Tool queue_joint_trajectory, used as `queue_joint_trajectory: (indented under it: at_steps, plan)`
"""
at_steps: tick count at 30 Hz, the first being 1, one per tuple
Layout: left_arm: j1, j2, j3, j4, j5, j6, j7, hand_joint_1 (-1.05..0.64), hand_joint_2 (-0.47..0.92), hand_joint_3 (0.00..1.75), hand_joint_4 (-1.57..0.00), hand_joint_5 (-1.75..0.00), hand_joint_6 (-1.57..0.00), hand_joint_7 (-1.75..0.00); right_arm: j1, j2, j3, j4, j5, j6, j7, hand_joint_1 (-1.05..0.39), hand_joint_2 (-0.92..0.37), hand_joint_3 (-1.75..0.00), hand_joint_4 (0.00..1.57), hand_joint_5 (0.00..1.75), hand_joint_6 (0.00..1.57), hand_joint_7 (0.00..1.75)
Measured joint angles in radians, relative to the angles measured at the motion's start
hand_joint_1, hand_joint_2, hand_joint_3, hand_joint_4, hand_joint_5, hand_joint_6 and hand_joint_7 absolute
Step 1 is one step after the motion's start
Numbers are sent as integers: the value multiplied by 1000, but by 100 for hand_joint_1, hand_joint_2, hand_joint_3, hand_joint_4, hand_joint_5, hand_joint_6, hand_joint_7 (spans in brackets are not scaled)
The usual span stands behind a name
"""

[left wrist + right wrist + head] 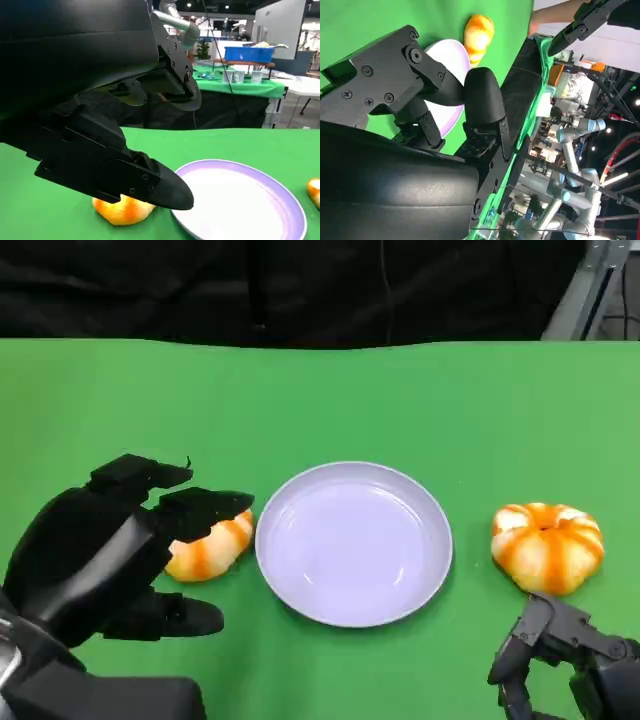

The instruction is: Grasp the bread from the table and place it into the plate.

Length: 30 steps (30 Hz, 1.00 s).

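Left hand [120, 550] wide over bread [210, 545].
We close low around its sides, clear of the plate [300, 590] rim.

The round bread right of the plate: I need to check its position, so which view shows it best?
The head view: the round bread lies whole and unblocked there. The left wrist view catches an orange sliver at the frame's edge.
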Motion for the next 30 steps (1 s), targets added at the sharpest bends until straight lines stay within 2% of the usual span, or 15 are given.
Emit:
queue_joint_trajectory:
  at_steps: [13,30]
  plan:
    - [-26,-1,-32,18,60,38,23,-88,92,7,-26,-36,-61,-1,-1,0,0,1,4,0,0,-12,-52,-120,82,175,74,158]
    - [-225,-91,-214,361,222,291,132,-88,92,11,-21,-19,-48,0,-3,0,1,1,8,2,0,-12,-53,-119,83,175,74,158]
